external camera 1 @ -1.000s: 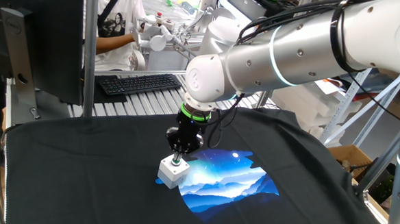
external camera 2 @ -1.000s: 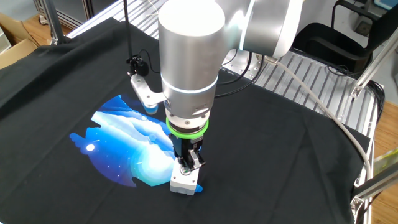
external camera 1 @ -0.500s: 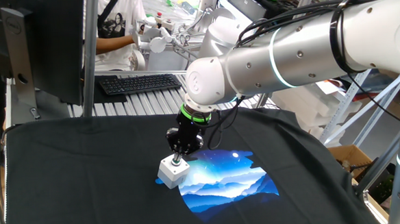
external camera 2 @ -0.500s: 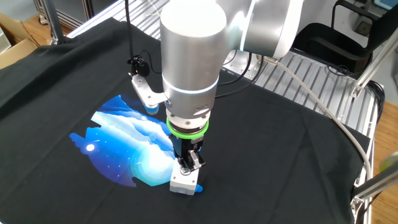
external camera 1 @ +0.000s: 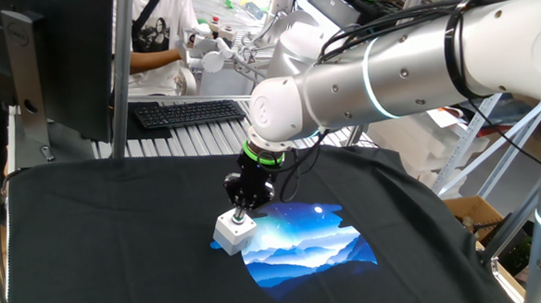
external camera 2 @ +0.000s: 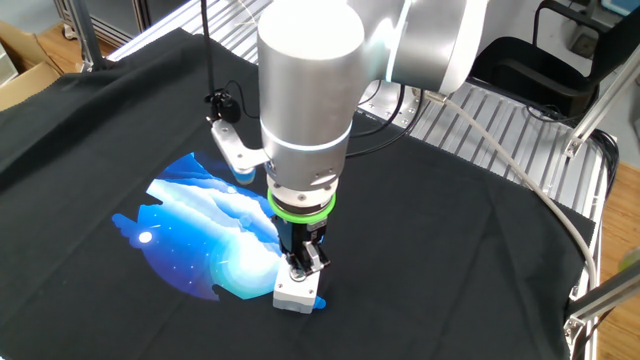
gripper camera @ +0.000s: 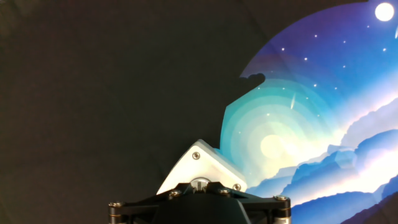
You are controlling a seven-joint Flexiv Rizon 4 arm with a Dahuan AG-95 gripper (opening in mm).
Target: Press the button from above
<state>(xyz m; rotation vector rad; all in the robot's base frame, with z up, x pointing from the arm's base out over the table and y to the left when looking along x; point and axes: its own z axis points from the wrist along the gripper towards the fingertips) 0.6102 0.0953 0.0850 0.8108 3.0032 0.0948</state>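
Gripper (external camera 1: 239, 212) sits right on top of the grey box (external camera 1: 231, 231) at lower centre of the desk (external camera 1: 89, 235), covering the button, so press looks underway or just done; jaws state can't tell.

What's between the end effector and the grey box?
Nothing. In one fixed view the end effector tip sits directly on top of the grey box; the button itself is hidden beneath it.

No visible change: gripper (external camera 2: 297, 264) and grey box (external camera 2: 297, 292) same as 1 s ago.
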